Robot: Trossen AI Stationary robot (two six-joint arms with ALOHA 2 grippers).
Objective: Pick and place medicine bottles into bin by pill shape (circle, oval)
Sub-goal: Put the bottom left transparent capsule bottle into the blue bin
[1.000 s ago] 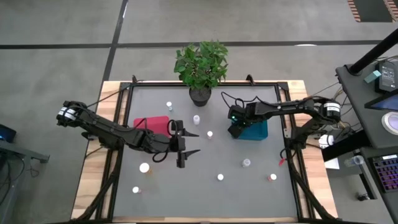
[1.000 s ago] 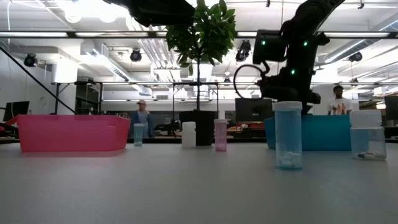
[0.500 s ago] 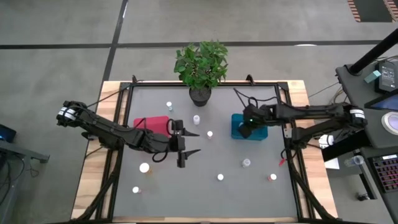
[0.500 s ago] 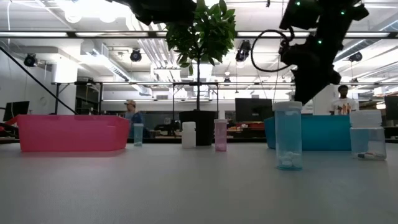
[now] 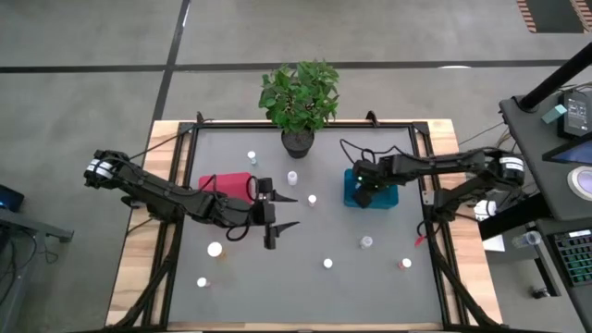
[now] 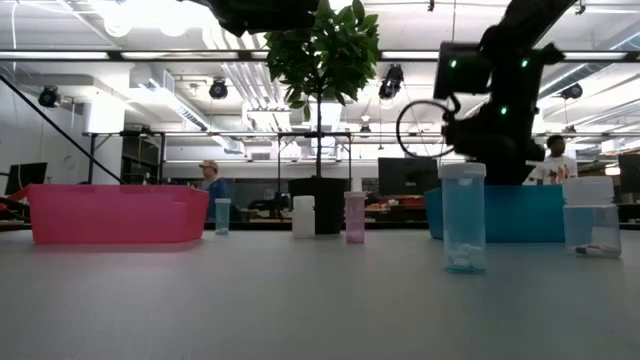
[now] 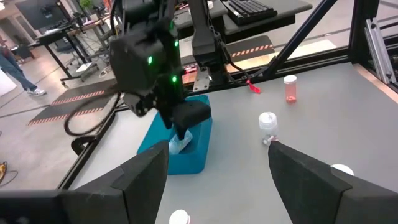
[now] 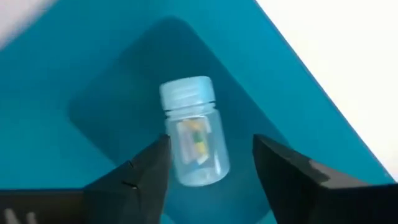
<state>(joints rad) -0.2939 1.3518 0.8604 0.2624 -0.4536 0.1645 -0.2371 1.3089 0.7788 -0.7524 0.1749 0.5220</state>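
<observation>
Grey table; we judge approach to grasp underway: right gripper, fingers spread, above clear medicine bottle in teal bin; next, stay down at the bottle; left gripper spread, waiting.

A potted plant stands at the grey table's far edge.

Pill shapes inside the scattered medicine bottles are too small to tell from above.
</observation>
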